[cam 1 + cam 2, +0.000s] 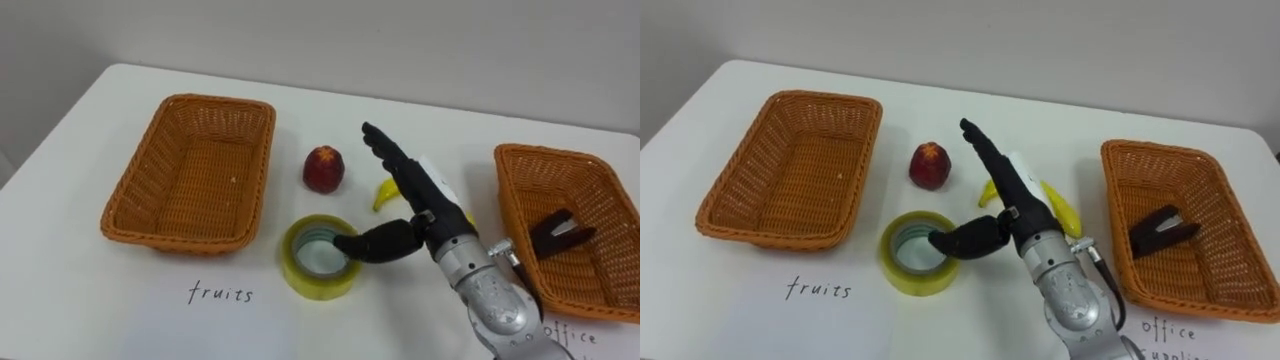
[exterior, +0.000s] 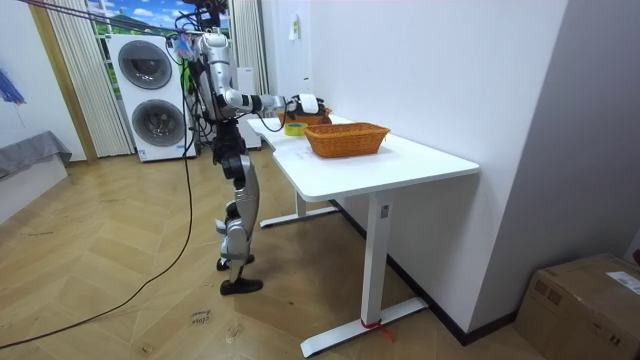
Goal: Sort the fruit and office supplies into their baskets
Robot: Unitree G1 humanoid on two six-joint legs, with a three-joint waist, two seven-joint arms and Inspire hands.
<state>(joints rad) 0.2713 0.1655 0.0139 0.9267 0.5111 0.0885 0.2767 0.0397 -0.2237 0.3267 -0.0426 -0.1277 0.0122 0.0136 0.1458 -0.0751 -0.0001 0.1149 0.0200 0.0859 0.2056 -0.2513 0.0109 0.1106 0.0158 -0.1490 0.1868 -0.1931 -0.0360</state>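
Hovering open, fingers straight and thumb over the tape roll, the right hand could knock the banana beneath it.

apple, banana, tape roll: on table | stapler: in right basket

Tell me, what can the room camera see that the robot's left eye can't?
The room view adds the whole robot standing at the table's long side, stacked washing machines, the wood floor and a cardboard box. The left eye view adds the red apple, the banana and a black stapler in the right basket. Both show the white table, the tape roll and the open right hand at the roll.
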